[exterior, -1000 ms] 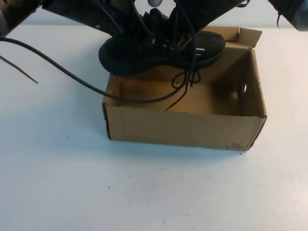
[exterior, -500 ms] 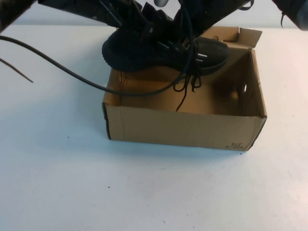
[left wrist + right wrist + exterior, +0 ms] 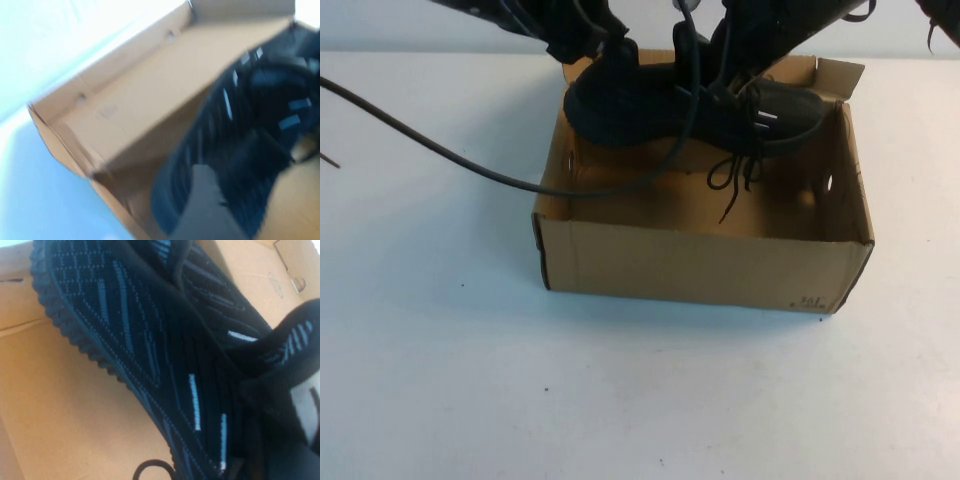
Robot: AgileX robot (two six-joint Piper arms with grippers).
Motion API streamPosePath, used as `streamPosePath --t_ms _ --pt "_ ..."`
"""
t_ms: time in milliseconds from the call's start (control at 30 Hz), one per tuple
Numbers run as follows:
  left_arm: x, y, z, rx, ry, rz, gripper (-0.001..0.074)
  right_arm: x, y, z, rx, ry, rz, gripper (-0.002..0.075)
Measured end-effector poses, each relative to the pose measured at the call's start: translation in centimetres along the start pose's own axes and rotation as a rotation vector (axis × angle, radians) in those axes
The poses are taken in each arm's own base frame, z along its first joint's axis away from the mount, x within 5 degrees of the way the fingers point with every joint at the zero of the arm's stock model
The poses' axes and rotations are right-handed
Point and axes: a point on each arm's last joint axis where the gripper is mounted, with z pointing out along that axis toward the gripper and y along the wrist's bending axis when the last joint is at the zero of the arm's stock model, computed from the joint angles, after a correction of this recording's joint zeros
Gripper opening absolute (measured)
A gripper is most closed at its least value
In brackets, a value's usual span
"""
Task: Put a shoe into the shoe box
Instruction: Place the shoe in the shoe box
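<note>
Status: found shoe (image 3: 690, 105) raised over 12 o'clock side of shoe box (image 3: 700, 265), heel toward 9 o'clock, toe toward 3 o'clock, laces (image 3: 735, 180) dangling into open box. Located right gripper (image 3: 720, 45) at shoe's collar, clamped narrow on shoe. Located left gripper (image 3: 590, 45) at heel, 9 o'clock end; could not tell whether wide or narrow. Noted box standing on white table (image 3: 440, 350).
</note>
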Motion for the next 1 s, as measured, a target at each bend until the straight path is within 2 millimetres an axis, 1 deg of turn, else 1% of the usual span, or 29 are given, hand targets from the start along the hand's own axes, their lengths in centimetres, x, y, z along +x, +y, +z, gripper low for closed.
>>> streamPosePath --t_ms 67,100,200,267,367,467,567,667,833,1000 --pt "0.4 -0.2 -0.1 0.018 0.043 -0.001 0.0400 0.2 -0.2 0.2 -0.001 0.002 0.005 0.0008" --pt "0.6 -0.3 -0.1 0.030 0.069 -0.004 0.0357 0.2 -0.2 0.4 -0.005 0.005 0.006 0.0008" --pt "1.3 -0.6 -0.1 0.063 0.140 0.002 0.0201 0.7 -0.3 1.3 -0.017 0.022 0.013 0.0008" --pt "1.7 -0.7 -0.2 0.080 0.187 0.008 0.0095 1.1 -0.3 2.5 -0.033 0.040 0.019 0.0008" --pt "2.1 -0.9 -0.3 0.103 0.237 0.012 0.0028 1.8 -0.3 4.0 -0.051 0.066 0.028 0.0008" --pt "2.4 -1.1 -0.4 0.121 0.271 0.016 0.0008 2.5 -0.6 5.2 -0.057 0.093 0.032 0.0008" --pt "2.6 -1.1 -0.5 0.129 0.290 0.016 0.0001 3.4 -0.8 6.6 -0.068 0.118 0.044 0.0008" --pt "2.6 -1.1 -0.5 0.128 0.296 0.016 0.0000 4.0 -1.1 7.5 -0.070 0.128 0.056 0.0008" --pt "2.7 -1.1 -0.5 0.128 0.302 0.013 -0.0001 4.7 -1.8 8.1 -0.058 0.127 0.073 0.0008" --pt "2.7 -1.1 -0.5 0.128 0.302 0.011 -0.0001 4.9 -1.8 8.5 -0.057 0.129 0.077 0.0008"
